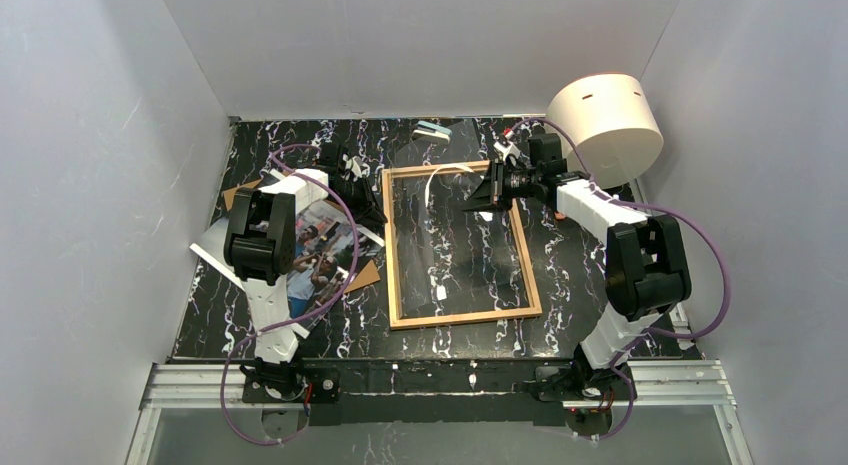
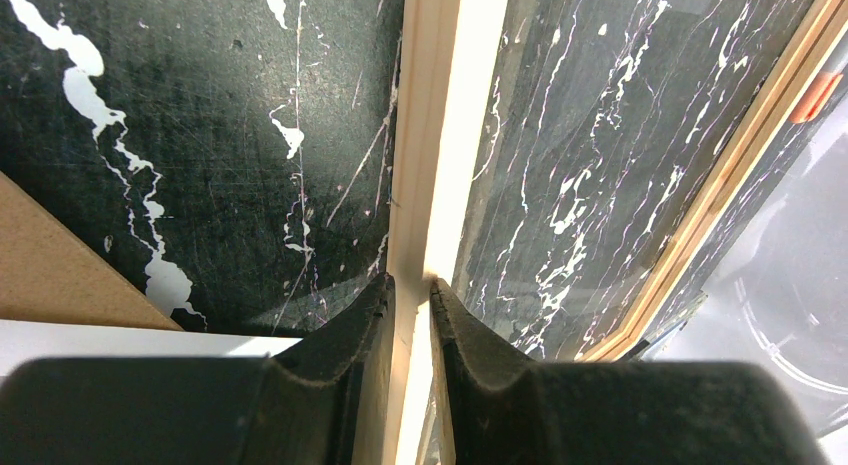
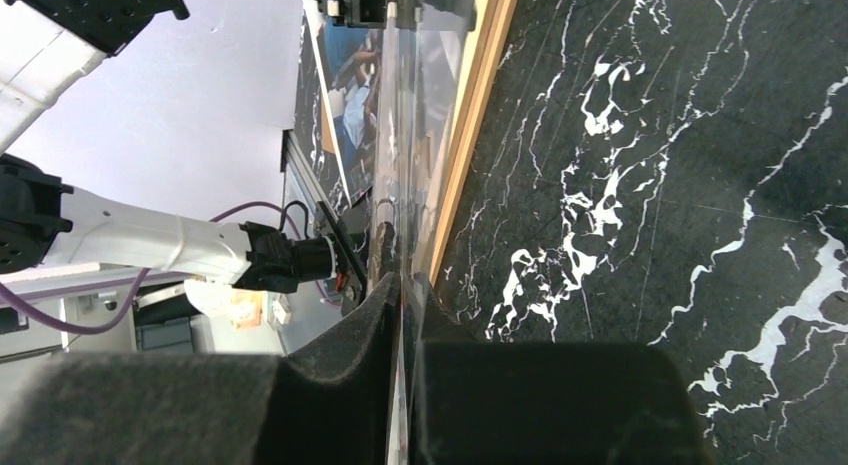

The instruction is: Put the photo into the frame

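Left gripper [image 2: 411,282] pinches the frame's [image 1: 465,316] left wooden rail! Right gripper [image 3: 403,282] is nipped narrow on the glass pane's [image 3: 425,115] edge. The frame lies dead centre on the marble table [image 1: 560,275], and the photo [image 1: 318,247] lies centre-left, just beside it.

Bare table [image 1: 450,343] runs along the near side, between the frame [image 1: 462,316] and the arm bases, and a gripper could pass there. There is more bare table right of the frame, under the right arm [image 1: 640,255]. The left side is crowded: the photo [image 1: 318,247] and a cardboard sheet [image 1: 366,276] lie just beside the frame, close to the left wall [image 1: 100,185]. A big white drum [image 1: 605,125] fills the far right corner. The frame's far end is blocked, with the left gripper [image 2: 412,285] clamped on its left rail and the right gripper [image 3: 402,285] pinching the glass pane [image 1: 450,235].
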{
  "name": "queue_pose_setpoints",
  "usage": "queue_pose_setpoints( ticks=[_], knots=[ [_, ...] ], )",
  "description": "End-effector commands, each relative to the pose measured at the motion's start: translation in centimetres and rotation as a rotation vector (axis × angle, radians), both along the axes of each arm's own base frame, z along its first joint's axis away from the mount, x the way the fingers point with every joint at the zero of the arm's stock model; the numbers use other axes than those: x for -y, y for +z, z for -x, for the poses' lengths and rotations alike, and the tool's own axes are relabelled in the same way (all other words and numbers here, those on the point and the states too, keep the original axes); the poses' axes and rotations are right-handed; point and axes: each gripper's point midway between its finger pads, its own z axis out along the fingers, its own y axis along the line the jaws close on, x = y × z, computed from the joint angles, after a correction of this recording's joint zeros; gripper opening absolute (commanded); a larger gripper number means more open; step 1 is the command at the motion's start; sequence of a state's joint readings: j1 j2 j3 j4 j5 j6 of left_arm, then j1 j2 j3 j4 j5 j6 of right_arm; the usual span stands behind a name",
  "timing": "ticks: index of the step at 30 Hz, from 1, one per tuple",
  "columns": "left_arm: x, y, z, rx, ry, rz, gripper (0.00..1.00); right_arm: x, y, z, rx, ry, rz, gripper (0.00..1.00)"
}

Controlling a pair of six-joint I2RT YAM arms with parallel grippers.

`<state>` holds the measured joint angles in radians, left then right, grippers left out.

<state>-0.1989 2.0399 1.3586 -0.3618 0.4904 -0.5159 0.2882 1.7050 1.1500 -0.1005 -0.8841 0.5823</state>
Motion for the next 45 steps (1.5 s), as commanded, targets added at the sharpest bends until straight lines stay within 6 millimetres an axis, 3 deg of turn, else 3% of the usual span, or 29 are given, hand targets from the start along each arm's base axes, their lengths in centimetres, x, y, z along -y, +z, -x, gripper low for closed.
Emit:
queue_pose_setpoints(
  ticks=[1, 14, 37, 41, 45],
  knots=[
    [-2.9, -7.2, 3.8, -0.147, -0.02, -0.217, 0.17, 0.4, -1.2, -0.1, 0.016, -0.001, 0.032, 0.13],
    [-2.8, -7.4, 3.6, -0.148, -0.019, -0.215, 0.17, 0.9, -1.8, 0.1, 0.019, -0.042, 0.067, 0.09],
    [-2.8, -7.7, 3.7, -0.158, -0.019, -0.217, 0.17, 1.4, -2.8, -1.1, 0.033, -0.036, 0.151, 0.1],
    [-2.9, -7.7, 3.7, -0.16, -0.017, -0.218, 0.17, 1.6, -3.0, -1.2, 0.021, -0.048, 0.164, 0.14],
    [-2.7, -7.8, 3.5, -0.163, -0.019, -0.213, 0.17, 1.5, -3.2, -1.1, 0.008, -0.048, 0.161, 0.27]
  ],
)
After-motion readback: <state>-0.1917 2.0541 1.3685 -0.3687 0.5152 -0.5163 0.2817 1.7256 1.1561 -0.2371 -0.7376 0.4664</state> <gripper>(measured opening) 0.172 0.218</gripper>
